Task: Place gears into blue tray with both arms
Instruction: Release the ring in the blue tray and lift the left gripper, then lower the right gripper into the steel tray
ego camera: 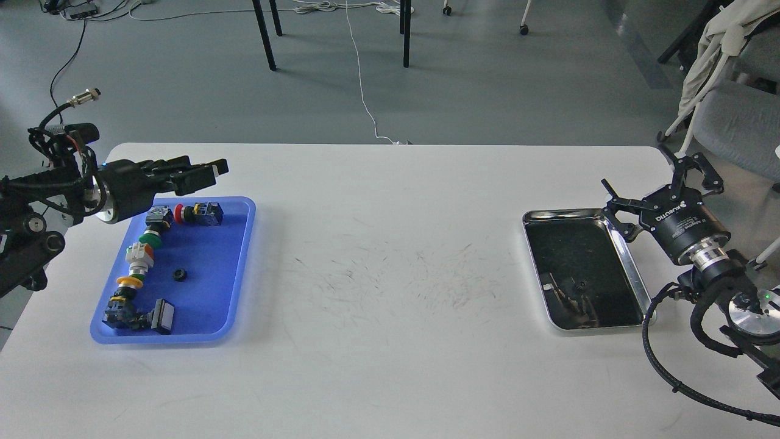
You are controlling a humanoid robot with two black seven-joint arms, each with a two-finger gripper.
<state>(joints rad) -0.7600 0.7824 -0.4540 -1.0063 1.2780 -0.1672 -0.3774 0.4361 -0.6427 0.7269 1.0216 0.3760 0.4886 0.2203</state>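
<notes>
The blue tray point(236, 244) lies at the table's left. One gear point(179, 274), a tiny black ring, rests on its floor near the middle, free of any gripper. My left gripper point(212, 171) hovers above the tray's far edge, fingers pointing right, open and holding nothing. At the right, my right gripper point(646, 180) stands open and empty just beyond the far right corner of the steel tray point(634, 274). A small dark speck point(581, 285) shows in the steel tray; I cannot tell whether it is a gear or a reflection.
Several colourful push-button switches point(198, 213) line the blue tray's left side and far end. A grey chair point(737, 122) stands by the table's right far corner. Black cable point(670, 378) loops from my right arm over the table's front right.
</notes>
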